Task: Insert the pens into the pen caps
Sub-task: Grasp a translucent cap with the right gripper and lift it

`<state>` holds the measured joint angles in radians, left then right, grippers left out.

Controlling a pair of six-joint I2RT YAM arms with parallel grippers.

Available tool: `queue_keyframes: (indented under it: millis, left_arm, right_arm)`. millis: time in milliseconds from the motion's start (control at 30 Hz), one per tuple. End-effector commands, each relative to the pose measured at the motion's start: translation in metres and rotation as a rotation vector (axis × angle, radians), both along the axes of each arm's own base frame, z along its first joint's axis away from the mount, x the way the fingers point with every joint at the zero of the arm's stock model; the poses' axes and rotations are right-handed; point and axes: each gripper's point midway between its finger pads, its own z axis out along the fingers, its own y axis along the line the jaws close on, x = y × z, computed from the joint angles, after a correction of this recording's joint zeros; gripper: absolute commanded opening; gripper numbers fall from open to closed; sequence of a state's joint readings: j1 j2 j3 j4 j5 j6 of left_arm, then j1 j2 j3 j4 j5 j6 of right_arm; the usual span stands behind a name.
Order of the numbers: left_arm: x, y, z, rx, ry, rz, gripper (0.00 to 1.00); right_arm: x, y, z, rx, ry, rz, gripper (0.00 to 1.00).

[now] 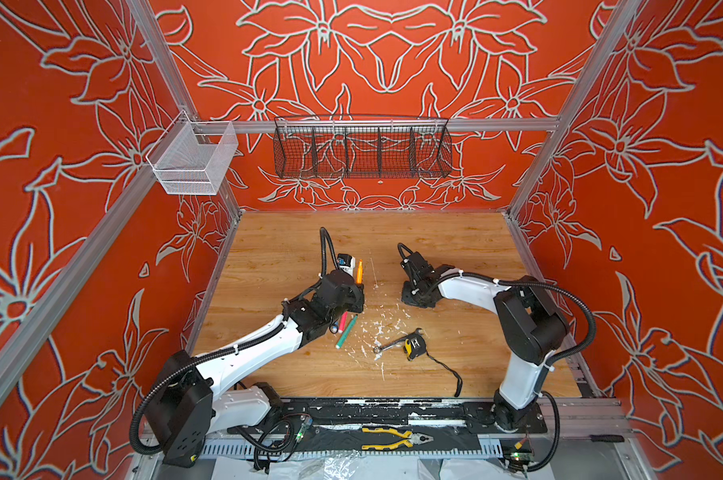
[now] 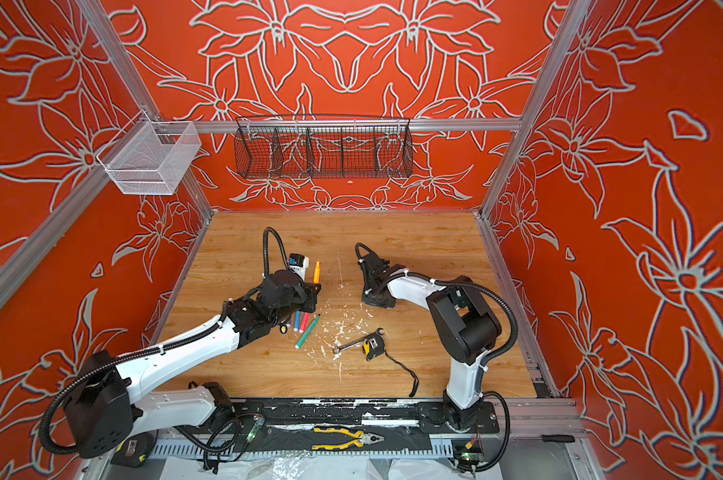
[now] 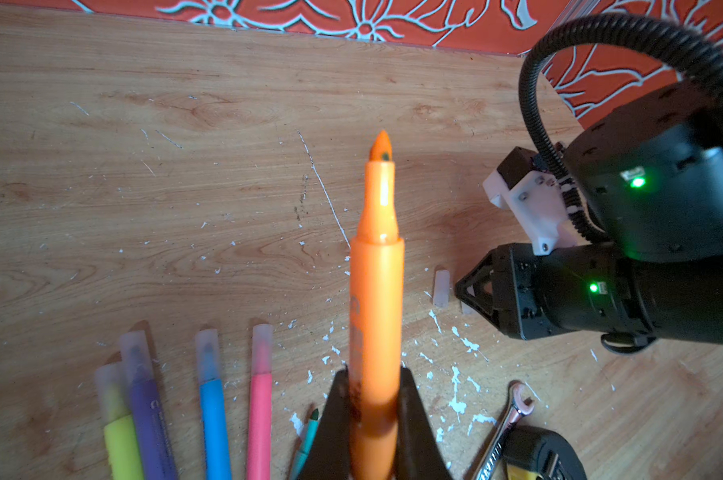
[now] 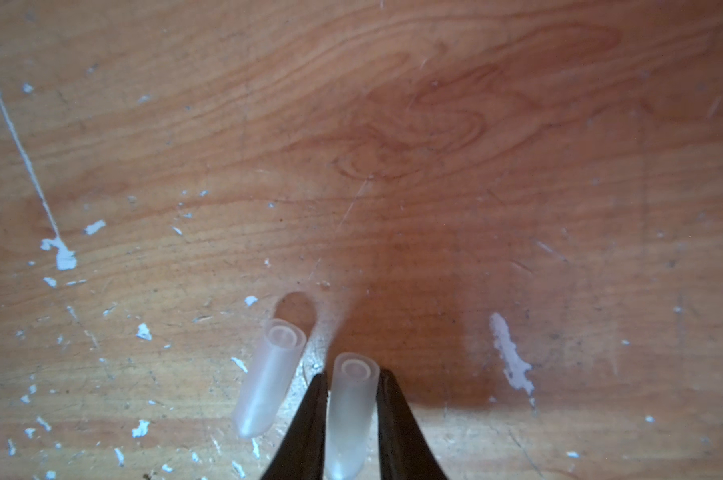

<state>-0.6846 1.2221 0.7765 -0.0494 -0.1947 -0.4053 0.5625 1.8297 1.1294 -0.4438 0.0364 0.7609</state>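
Observation:
My left gripper point(image 3: 374, 395) is shut on the barrel of an uncapped orange pen point(image 3: 376, 291), tip pointing away; it shows in both top views point(image 1: 359, 272) point(image 2: 317, 271). My right gripper point(image 4: 352, 380) is closing on a whitish-clear pen cap point(image 4: 351, 411), low over the table. A second pen cap point(image 4: 270, 374) lies just beside it, outside the jaws. Yellow point(image 3: 120, 432), purple point(image 3: 149, 411), blue point(image 3: 214, 415) and pink point(image 3: 260, 415) pens lie capped side by side. An uncapped green pen point(image 3: 307, 436) lies next to them, partly hidden by my left gripper.
A silver wrench point(image 1: 395, 343) and a yellow-black tape measure point(image 1: 414, 345) lie front of centre among white paint flecks. A white device point(image 1: 346, 264) is mounted on my left gripper. Pliers point(image 1: 393, 438) rest on the front rail. A black wire basket point(image 1: 361, 149) and a white mesh basket point(image 1: 193, 160) hang above.

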Motion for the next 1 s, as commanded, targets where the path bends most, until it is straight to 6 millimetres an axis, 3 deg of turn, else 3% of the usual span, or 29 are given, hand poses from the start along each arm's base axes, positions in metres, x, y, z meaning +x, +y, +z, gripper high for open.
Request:
queue_keyframes:
  millis: [0, 300, 600, 733, 967]
  left_arm:
    - [-0.001, -0.002, 0.011, -0.033, -0.025, -0.008, 0.00]
    - [-0.002, -0.003, 0.012, -0.037, -0.025, -0.015, 0.00]
    - [-0.003, -0.013, 0.012, -0.049, -0.019, -0.064, 0.00]
    - [-0.005, -0.023, 0.013, -0.064, -0.013, -0.115, 0.00]
    - [-0.011, -0.063, 0.004, -0.091, 0.051, -0.296, 0.00]
  right_arm:
    - [-0.007, -0.007, -0.011, -0.053, 0.051, -0.004, 0.24]
    - [-0.007, -0.005, -0.016, -0.052, 0.068, 0.000, 0.23]
    - [-0.005, -0.003, -0.003, -0.030, 0.032, 0.002, 0.15]
    - [-0.001, -0.008, 0.016, -0.036, -0.018, 0.000, 0.12]
    - [0.001, -0.034, 0.065, -0.016, -0.189, -0.065, 0.11]
